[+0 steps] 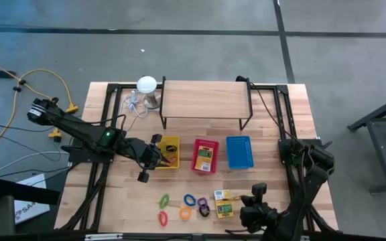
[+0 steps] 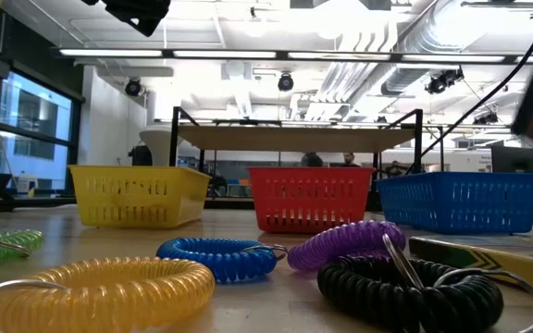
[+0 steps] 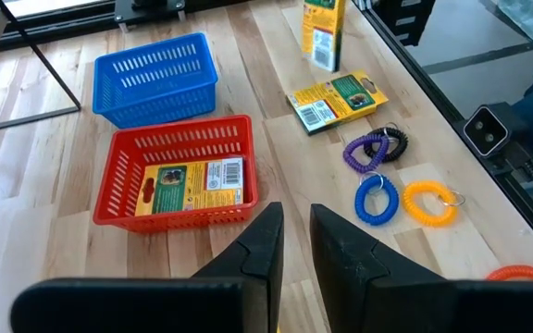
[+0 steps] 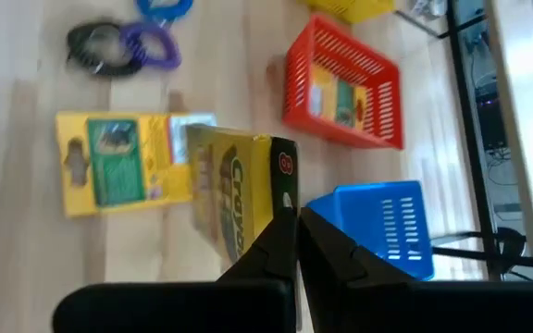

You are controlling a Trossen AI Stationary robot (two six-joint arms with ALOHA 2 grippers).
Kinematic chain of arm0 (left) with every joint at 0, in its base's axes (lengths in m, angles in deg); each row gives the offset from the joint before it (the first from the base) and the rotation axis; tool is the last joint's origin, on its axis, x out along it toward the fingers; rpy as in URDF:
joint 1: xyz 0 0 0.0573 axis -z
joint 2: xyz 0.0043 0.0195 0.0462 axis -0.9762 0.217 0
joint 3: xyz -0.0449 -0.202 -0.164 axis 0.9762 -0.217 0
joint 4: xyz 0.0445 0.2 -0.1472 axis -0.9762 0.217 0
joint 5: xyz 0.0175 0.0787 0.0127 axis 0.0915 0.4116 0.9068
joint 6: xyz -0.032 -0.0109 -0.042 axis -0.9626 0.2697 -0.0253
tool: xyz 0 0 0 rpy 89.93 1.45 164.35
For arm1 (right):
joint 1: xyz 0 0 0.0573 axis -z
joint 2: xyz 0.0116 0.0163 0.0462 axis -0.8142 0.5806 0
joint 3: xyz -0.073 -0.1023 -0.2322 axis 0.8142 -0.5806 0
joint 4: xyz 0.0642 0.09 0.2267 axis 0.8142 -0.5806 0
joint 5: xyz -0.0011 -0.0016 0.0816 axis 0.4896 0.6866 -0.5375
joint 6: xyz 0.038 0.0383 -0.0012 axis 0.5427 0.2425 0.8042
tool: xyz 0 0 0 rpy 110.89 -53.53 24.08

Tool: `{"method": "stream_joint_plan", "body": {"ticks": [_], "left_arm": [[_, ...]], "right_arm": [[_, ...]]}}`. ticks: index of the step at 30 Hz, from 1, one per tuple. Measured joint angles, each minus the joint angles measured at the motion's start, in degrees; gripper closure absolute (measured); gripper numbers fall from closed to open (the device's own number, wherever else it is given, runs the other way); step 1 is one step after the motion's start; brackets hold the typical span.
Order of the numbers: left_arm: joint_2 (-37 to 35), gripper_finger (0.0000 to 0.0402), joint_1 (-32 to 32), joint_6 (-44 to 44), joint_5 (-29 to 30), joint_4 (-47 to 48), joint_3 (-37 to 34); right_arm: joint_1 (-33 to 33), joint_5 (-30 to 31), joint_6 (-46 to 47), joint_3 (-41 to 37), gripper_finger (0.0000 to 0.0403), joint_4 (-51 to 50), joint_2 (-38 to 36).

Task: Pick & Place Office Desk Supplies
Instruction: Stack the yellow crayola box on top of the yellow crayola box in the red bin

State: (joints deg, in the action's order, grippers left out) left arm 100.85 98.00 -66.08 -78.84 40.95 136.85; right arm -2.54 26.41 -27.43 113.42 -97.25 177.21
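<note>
Wooden table carried three baskets mid-table: yellow basket, red basket (a card box inside), blue basket. Beside the yellow one hung the left gripper, fingers slightly parted, holding nothing. Coiled rings and card boxes lay near the front edge, where the right gripper was closed, holding up a yellow crayon box.

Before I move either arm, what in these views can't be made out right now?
- Yellow plastic basket, high view: the left claw covers part of its inside, and the contents are too small to identify.
- Blue plastic basket, low view: its wall hides whatever lies inside.
- Right claw, right wrist view: shut at the yellow crayon box; where it pinches the card is hidden by its own fingers.
- Black coiled ring, low view: cut off at the bottom edge.
</note>
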Motion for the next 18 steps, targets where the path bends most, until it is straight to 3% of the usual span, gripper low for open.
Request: {"method": "stream_joint_plan", "body": {"ticks": [18], "left_arm": [[0.0, 0.0347, 0.0, 0.0, 0.0, -0.02, 0.0]], "right_arm": [[8.61, 2.61, -11.42, 0.0, 0.0401, 1.39, -5.25]]}}
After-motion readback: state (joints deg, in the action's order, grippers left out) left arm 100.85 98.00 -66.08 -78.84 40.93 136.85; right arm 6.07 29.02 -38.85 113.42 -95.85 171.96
